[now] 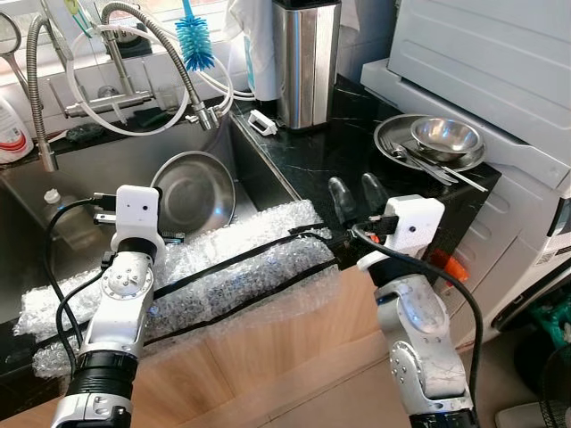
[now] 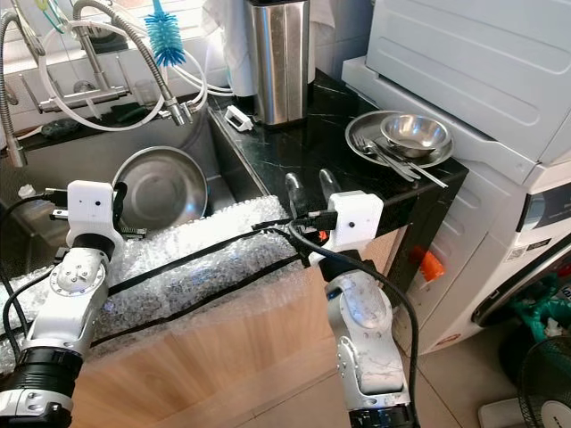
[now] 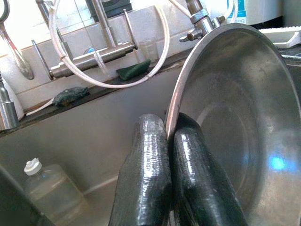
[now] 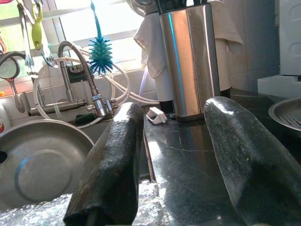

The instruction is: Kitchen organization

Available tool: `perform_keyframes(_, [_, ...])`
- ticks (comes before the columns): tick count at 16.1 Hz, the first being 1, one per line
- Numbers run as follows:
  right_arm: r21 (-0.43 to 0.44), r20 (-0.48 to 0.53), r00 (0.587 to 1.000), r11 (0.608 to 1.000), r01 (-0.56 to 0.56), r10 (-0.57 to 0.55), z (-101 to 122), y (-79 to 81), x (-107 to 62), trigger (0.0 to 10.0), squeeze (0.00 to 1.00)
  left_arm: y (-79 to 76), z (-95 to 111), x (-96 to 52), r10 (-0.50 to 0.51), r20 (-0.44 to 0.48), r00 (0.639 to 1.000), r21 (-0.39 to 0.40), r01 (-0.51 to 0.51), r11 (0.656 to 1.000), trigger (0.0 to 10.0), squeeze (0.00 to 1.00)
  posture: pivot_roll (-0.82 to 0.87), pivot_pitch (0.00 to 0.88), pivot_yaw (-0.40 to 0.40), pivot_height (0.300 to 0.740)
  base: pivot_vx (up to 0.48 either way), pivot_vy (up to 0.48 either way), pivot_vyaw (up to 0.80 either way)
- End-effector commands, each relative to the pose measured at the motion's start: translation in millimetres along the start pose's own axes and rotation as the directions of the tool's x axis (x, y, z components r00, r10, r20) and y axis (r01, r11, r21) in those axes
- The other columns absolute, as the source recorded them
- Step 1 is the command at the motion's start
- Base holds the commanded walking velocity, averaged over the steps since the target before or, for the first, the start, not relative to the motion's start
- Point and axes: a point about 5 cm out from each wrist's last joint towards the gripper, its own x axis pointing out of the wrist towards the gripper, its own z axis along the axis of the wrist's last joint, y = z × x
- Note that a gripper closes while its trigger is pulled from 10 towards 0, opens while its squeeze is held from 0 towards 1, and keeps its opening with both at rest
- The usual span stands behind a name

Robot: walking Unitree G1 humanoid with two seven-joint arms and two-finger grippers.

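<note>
1. Nearest you, a strip of bubble wrap (image 1: 205,272) lies along the front edge of the sink (image 1: 80,178), crossed by black cables; your left arm reaches over it.
2. Your left tool (image 3: 170,155) is closed on the rim of the large steel bowl (image 1: 192,192). In the left wrist view the two black fingers (image 3: 146,174) pinch that rim between them; in the head views the white wrist housing hides the contact.
3. The steel bowl stands tilted inside the sink, its open side toward you. Its lower edge is hidden behind the bubble wrap.
4. Your right tool (image 1: 357,198) hovers over the black bench (image 1: 312,160) just right of the sink, its fingers spread wide with nothing between them.
5. A clear plastic bottle (image 3: 51,190) with a white cap sits low in the sink's left part; its bottom is cut off.
6. Farther right on the bench, a steel plate (image 1: 393,147) carries a small steel bowl (image 1: 446,136) and some cutlery (image 1: 424,163); you cannot count the pieces.
7. At the back, a tall steel canister (image 1: 305,62) stands on the bench, its top cut off, with a small white object (image 1: 261,122) beside it that is hard to identify.
8. Behind the sink, a spring-neck tap (image 1: 156,53) curves over the basin, and a blue bottle brush (image 1: 193,40) hangs near it.
</note>
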Motion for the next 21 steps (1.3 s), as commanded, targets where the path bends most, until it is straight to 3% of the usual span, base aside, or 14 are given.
perform_keyframes(1, [0.004, 0.016, 1.000, 1.000, -0.012, 0.012, 5, 5.2, 1.3, 10.0, 0.00, -5.5, 1, 2.2, -0.037, 0.002, 0.999, 0.034, 0.037, 0.999, 10.0, 0.00, -0.08, 0.000, 0.067, 0.740, 0.000, 0.000, 0.00])
perform_keyframes(9, [0.004, 0.007, 1.000, 1.000, -0.016, 0.016, 4, 4.7, 3.3, 10.0, 0.00, -16.3, -3, 2.0, -0.088, -0.036, 0.995, 0.041, 0.090, 0.995, 10.0, 0.00, -0.08, 0.000, 0.068, 0.740, 0.000, 0.000, 0.00])
perform_keyframes(19, [0.011, 0.006, 1.000, 1.000, -0.015, 0.014, 5, 9.3, 3.3, 10.0, 0.00, -11.1, -3, -1.2, -0.113, -0.042, 0.993, 0.040, 0.115, 0.993, 10.0, 0.00, -0.08, 0.010, 0.092, 0.740, 0.000, 0.000, 0.00])
perform_keyframes(20, [0.010, 0.004, 1.000, 1.000, -0.012, 0.012, 4, 8.8, 2.8, 10.0, 0.00, -11.5, -3, -1.0, -0.122, -0.043, 0.992, 0.040, 0.123, 0.992, 10.0, 0.83, -0.08, 0.013, 0.095, 0.740, 0.000, 0.000, 0.00])
perform_keyframes(21, [0.009, 0.003, 1.000, 1.000, -0.011, 0.011, 4, 8.6, 2.6, 10.0, 0.00, -12.0, -3, -0.8, -0.126, -0.041, 0.991, 0.038, 0.128, 0.991, 10.0, 1.00, -0.08, 0.014, 0.096, 0.740, 0.000, 0.000, 0.00])
